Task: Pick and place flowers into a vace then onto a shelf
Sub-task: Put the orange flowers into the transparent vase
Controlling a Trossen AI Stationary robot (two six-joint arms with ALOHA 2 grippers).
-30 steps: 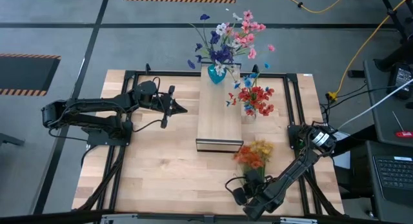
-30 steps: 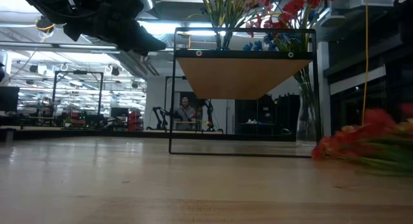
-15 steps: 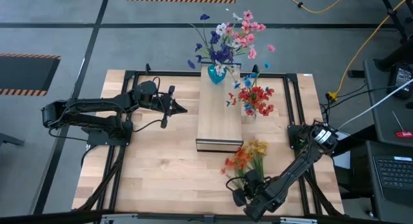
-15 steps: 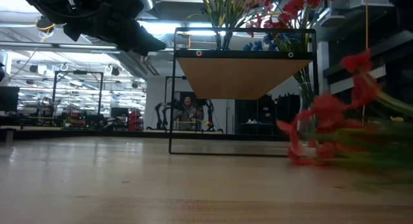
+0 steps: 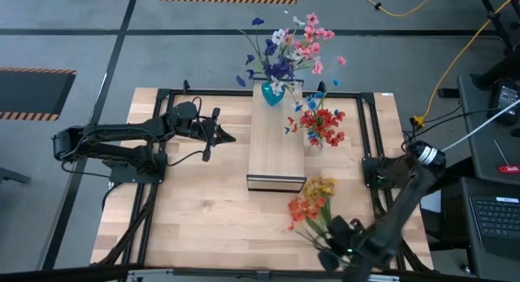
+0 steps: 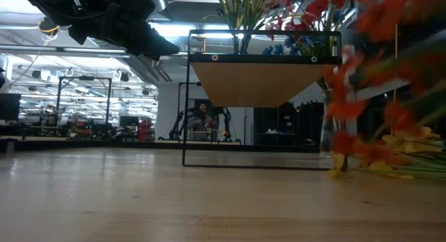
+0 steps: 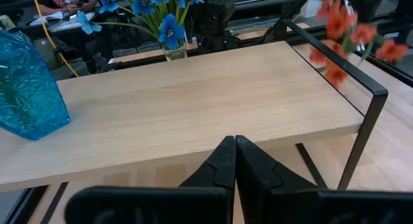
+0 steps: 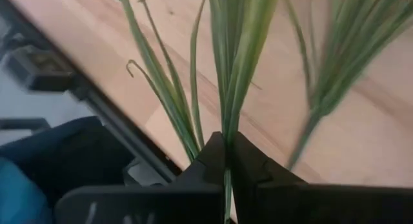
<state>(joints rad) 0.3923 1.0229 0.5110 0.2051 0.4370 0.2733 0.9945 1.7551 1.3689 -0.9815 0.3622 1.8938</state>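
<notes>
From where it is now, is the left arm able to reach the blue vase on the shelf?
Probably yes. The left hand hangs shut beside the shelf, and the blue vase stands at the far end of it. Nothing stands between them, though the hand would first have to open.

Orange-yellow flowers [image 5: 311,202] tilted, stems pinched, near-right of light-wood shelf [image 5: 275,148] bearing teal vase [image 5: 272,93].

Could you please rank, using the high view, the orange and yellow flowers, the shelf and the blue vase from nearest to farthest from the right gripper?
From the right gripper, shut on the stems at the table's near right:
1. Orange and yellow flowers, held by it, blooms just beyond it.
2. Shelf, mid-table.
3. Blue vase, on the shelf's far end.
</notes>
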